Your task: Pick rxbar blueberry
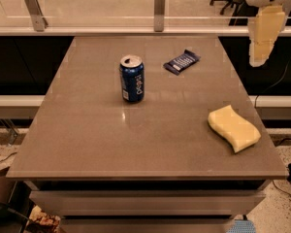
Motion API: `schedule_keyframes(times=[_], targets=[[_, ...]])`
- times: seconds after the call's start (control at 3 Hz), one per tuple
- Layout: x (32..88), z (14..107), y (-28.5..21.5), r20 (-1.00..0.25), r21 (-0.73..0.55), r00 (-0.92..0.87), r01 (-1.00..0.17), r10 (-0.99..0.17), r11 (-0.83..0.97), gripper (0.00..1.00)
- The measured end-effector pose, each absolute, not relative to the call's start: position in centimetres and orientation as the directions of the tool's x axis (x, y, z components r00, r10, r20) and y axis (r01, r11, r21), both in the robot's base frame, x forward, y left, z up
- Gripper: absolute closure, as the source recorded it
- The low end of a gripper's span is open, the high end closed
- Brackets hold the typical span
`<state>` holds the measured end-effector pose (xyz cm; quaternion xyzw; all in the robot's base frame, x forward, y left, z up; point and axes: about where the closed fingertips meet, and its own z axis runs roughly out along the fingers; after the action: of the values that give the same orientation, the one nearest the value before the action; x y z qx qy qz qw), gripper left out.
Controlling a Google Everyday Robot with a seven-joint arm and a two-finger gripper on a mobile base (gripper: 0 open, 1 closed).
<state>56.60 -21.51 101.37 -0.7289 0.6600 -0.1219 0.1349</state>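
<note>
The rxbar blueberry (182, 61) is a small flat bar in a dark navy wrapper with white text lines. It lies flat on the far middle-right of the grey table (87, 140). My gripper (260, 52) hangs at the upper right, beyond the table's right edge, well to the right of the bar and above table height. It holds nothing that I can see.
An upright blue soda can (132, 78) stands left of the bar, near the table's middle. A yellow sponge (233, 128) lies near the right edge. A glass rail with metal posts (159, 3) runs behind the table.
</note>
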Motion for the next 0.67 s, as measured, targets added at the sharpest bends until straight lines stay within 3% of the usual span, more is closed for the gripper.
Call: schedule_keyframes(times=[0.67], targets=[[61.7, 100.3, -22.4, 0.005, -0.363, 0.090, -0.928, -0.996, -0.086, 0.00]])
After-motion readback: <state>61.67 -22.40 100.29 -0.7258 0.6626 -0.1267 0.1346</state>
